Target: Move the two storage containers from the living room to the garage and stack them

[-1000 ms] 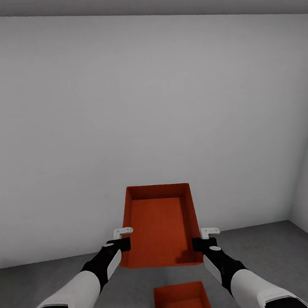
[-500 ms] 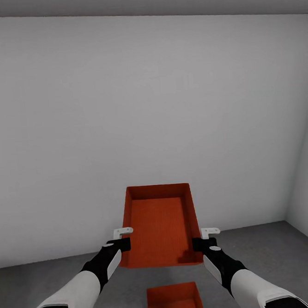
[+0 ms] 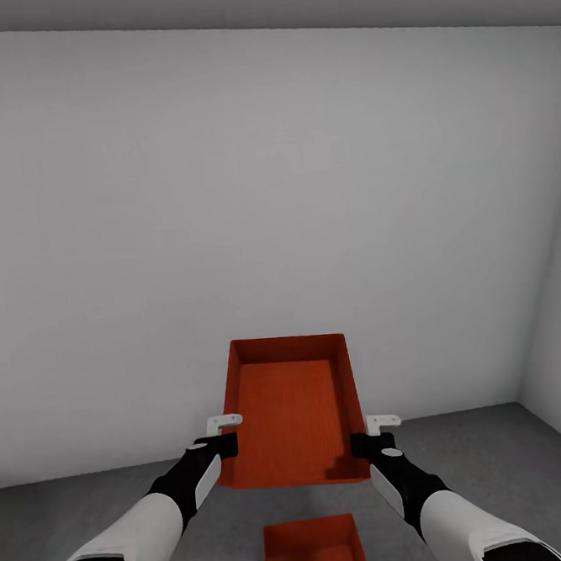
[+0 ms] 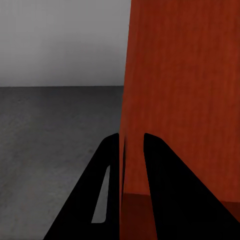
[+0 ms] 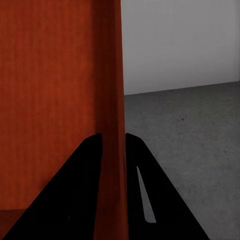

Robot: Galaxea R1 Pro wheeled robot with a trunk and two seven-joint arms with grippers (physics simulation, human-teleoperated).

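Plain grey-white walls of the garage rise ahead of us, meeting a dark grey concrete floor low in the head view. We hold one red-orange rectangular open-top storage container in the air between our two arms, its long axis running away from us and its open side up. Our left end effector is clamped on the container's left wall near the near corner, and our right end effector is clamped on the right wall; each wrist view shows two black fingers pinching the thin wall between them. A second, identical red-orange container sits on the floor below and nearer to us, almost directly under the held one but apart from it.
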